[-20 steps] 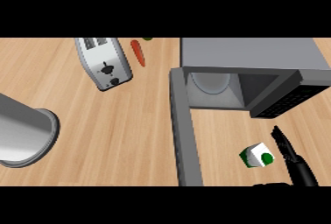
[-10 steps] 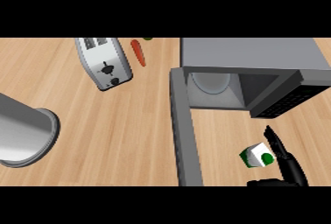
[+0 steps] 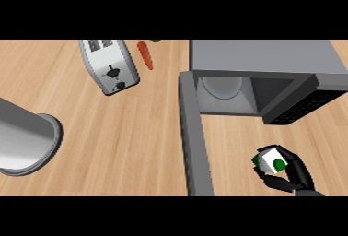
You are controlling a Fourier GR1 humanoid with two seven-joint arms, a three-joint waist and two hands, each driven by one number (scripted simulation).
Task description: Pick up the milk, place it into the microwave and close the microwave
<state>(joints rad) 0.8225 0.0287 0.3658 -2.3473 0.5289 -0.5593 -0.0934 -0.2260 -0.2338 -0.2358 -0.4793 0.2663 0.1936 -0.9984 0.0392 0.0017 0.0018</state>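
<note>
The milk is a small white carton with green markings, standing on the counter in front of the microwave. My right hand comes in from the lower right and curls round the carton, fingers over its right side and thumb below it. The grey microwave sits at the upper right with its cavity open and a pale turntable plate inside. Its door stands swung out toward me, left of the carton. My left hand does not show.
A silver toaster lies at the upper left, with an orange carrot beside it. A large grey pot sits at the left edge. Bare wooden counter stretches between the pot and the door.
My right hand has moved left against the carton and its fingers have curled round it. The carton has stayed where it was.
</note>
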